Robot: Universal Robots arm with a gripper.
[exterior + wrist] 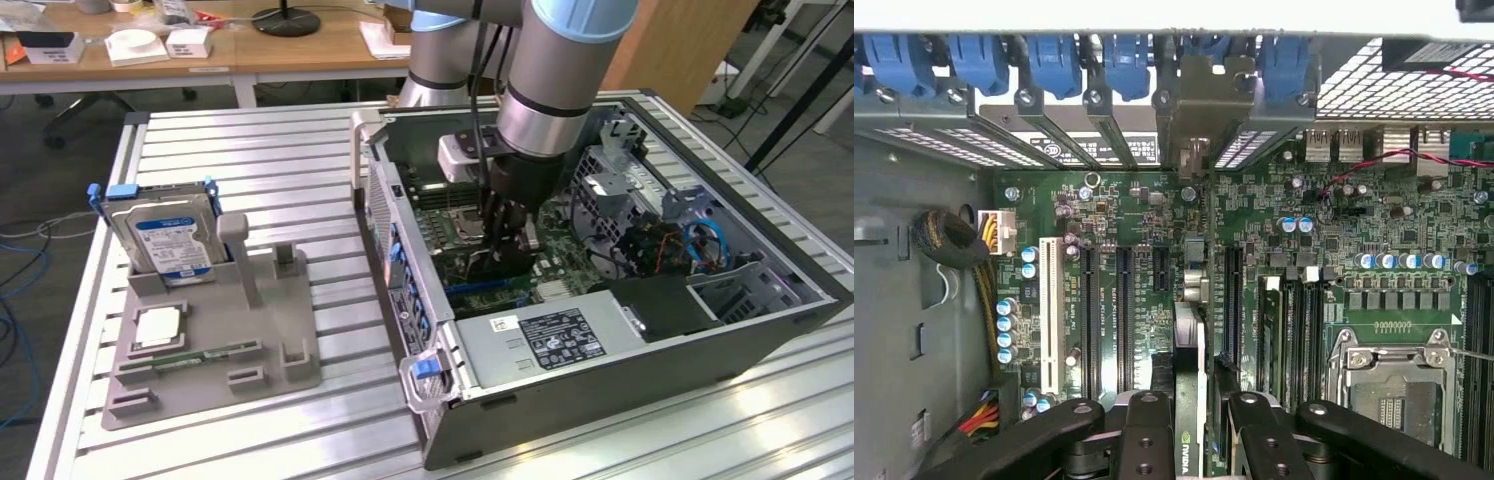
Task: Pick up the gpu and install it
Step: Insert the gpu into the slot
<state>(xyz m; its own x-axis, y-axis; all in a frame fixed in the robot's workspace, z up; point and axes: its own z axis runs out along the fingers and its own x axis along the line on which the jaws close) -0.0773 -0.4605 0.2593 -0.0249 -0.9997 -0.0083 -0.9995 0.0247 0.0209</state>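
1. Green board and a black cooler, seen edge-on: that is the gpu (1190, 380), standing upright between the gripper (1194, 440) fingers in your wrist view, its silver bracket up against the rear slot openings of the case.
2. Your gripper is clamped on the gpu's top edge, one finger (1145, 440) on each face of the card.
3. In the exterior view the arm reaches straight down into the open computer case (747, 320), with the gripper (505, 262) low over the motherboard (447, 215).
4. Judge the pick-up done. The card lines up along an expansion slot, among the long black slots (1122, 315); you cannot tell from here whether its edge is fully seated.
5. On the worktop (267, 150), the grey fixture (267, 330) holds the hard drive (167, 240), the CPU and the memory stick (207, 353); its other slots look vacant.
6. What remains, as far as I judge, is seating and letting go.
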